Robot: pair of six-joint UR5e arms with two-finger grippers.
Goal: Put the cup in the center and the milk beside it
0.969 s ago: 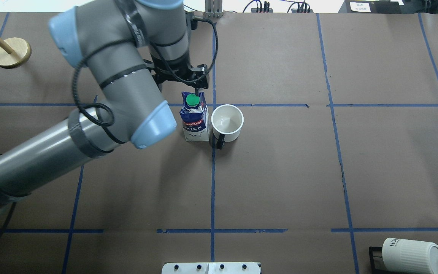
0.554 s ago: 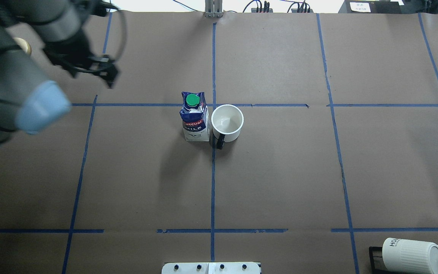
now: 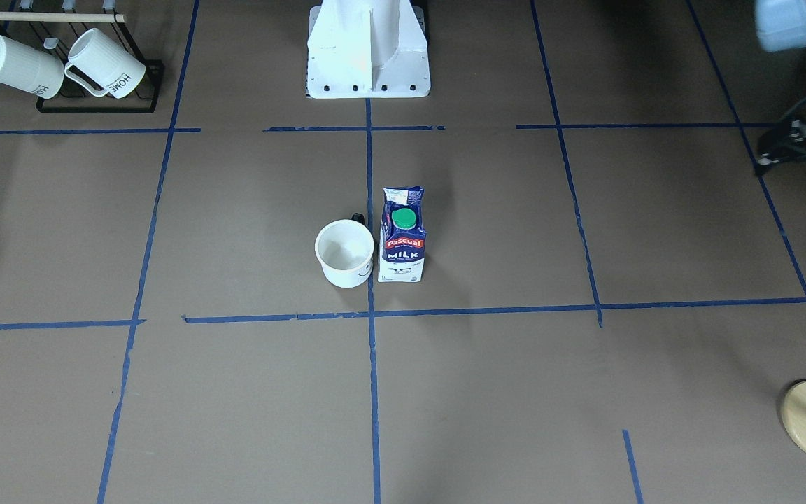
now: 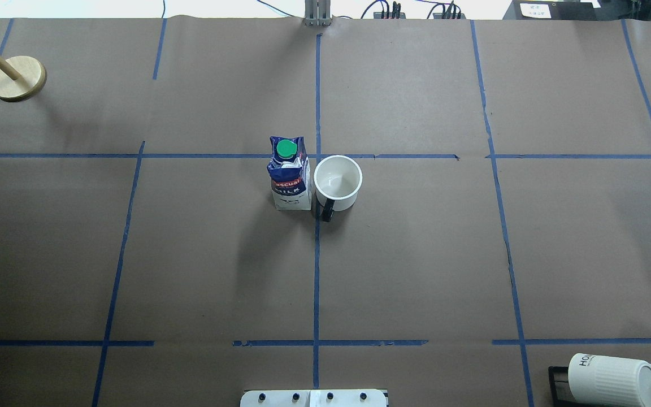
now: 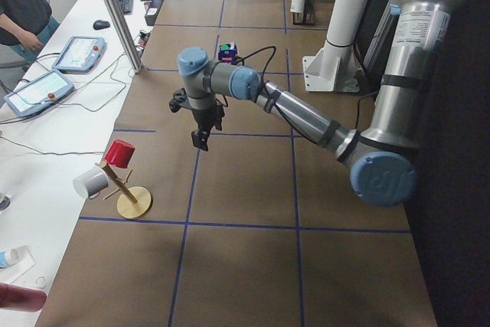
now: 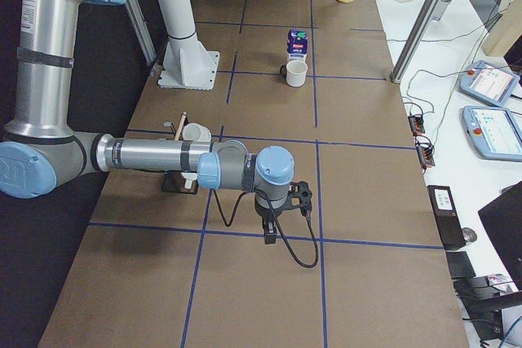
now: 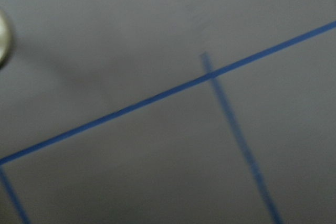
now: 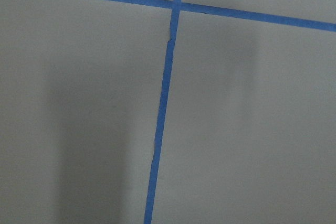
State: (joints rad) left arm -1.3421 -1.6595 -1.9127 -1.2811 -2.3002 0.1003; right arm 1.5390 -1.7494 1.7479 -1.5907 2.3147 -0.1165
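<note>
The cup [image 4: 338,182] is a smooth white mug that stands upright just right of the tape crossing at the center [image 4: 317,156], with its black handle [image 4: 326,212] toward me. The milk [image 4: 290,175] stands upright right beside it on its left, green cap up. Both also show in the front view: the cup [image 3: 344,253] and the milk [image 3: 402,238]. My left gripper [image 5: 201,139] hangs over the table far to the left of them, holding nothing; I cannot tell its jaws. My right gripper [image 6: 269,234] is far to the right, jaws unclear.
A wooden mug tree [image 4: 17,78] stands at the far left; in the left side view it [image 5: 126,189] carries a red and a white cup. A black rack with ribbed HOME mugs [image 4: 608,379] sits at the near right. The robot base [image 3: 368,49] is at the near edge, in front of the center.
My left arm has drawn back from just above the milk, swung to the left and left the overhead view. The milk and the cup have not moved.
</note>
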